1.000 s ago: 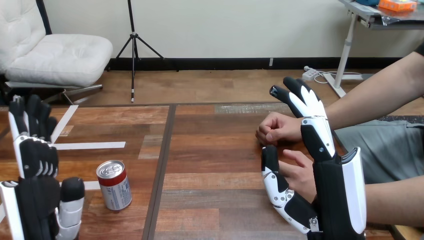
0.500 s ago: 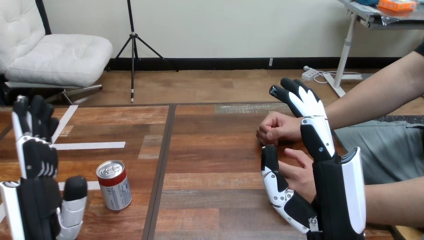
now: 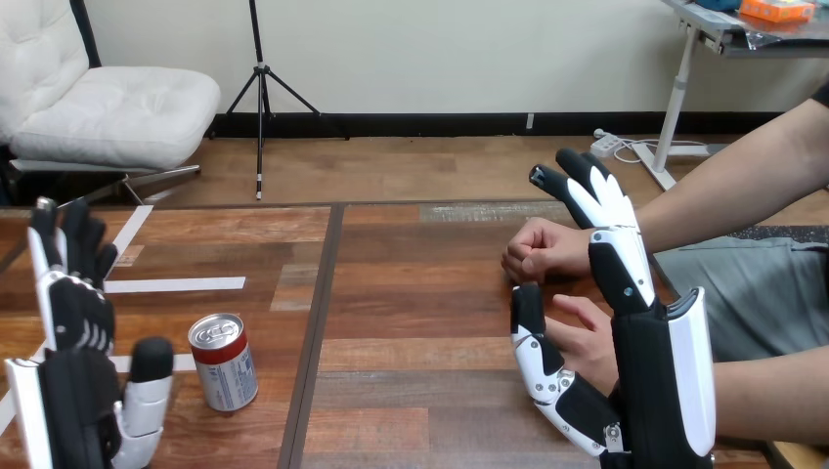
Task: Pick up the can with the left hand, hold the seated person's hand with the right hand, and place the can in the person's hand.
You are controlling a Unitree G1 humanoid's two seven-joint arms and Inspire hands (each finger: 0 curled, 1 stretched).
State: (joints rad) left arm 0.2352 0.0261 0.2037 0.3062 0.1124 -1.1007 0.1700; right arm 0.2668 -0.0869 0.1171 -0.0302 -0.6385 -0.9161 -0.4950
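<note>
Can [image 3: 223, 362] stands upright on the table [image 3: 411, 283], left of the dark seam [image 3: 311, 342] and near the front edge. My left hand [image 3: 64, 401] is just left of it, fingers straight and raised, thumb [image 3: 149, 386] close to the can's side but apart; it holds nothing. Bare wood runs from the seam across to my right hand [image 3: 650, 381], upright near the right edge, fingers straight, thumb spread, gripping nothing. The person's lower hand [image 3: 587, 342] lies between that thumb and palm; contact cannot be told. Their fist [image 3: 543, 249] rests beyond.
</note>
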